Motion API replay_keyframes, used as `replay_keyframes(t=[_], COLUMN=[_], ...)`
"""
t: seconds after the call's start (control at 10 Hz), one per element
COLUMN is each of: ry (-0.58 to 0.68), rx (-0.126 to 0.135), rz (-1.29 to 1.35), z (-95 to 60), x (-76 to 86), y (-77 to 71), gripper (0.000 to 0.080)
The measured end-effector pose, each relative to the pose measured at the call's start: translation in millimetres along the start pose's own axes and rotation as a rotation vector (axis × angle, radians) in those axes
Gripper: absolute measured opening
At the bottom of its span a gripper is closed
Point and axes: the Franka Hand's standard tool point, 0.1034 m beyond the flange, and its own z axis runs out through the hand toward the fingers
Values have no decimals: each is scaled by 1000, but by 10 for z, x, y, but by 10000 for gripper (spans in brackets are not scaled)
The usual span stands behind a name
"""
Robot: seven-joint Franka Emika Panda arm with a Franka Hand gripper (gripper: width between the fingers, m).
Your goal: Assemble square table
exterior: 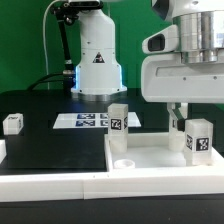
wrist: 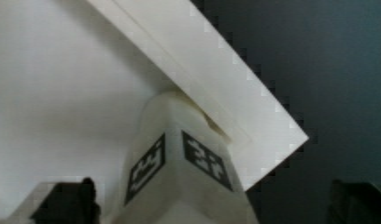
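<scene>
The white square table top (exterior: 150, 153) lies flat at the exterior view's right; in the wrist view it is the pale surface (wrist: 62, 90). A white tagged leg (exterior: 117, 118) stands upright at its far left corner. A second tagged leg (exterior: 198, 138) stands on the top at the right, directly under my gripper (exterior: 187, 122). In the wrist view this leg (wrist: 183, 160) sits between my dark fingertips (wrist: 70, 203), with a gap on each side. My gripper (wrist: 208, 205) is open. A third leg (exterior: 13, 123) lies on the black table at the far left.
The marker board (exterior: 88, 121) lies behind the top, in front of the robot base (exterior: 97, 60). A long white L-shaped rail (exterior: 55, 172) runs along the front and up the exterior view's far left edge; its ridge shows in the wrist view (wrist: 205, 70).
</scene>
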Motion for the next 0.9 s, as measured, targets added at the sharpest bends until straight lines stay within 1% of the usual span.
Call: replay_keyframes(t=[0.4,0.8,0.9], ry=[6,11,13], rx=[-12,-33,-34], rz=[-287,-602,-613], z=[0,-3,-3], x=[4,83,86], y=[5,84,84], gripper=[649,649,649])
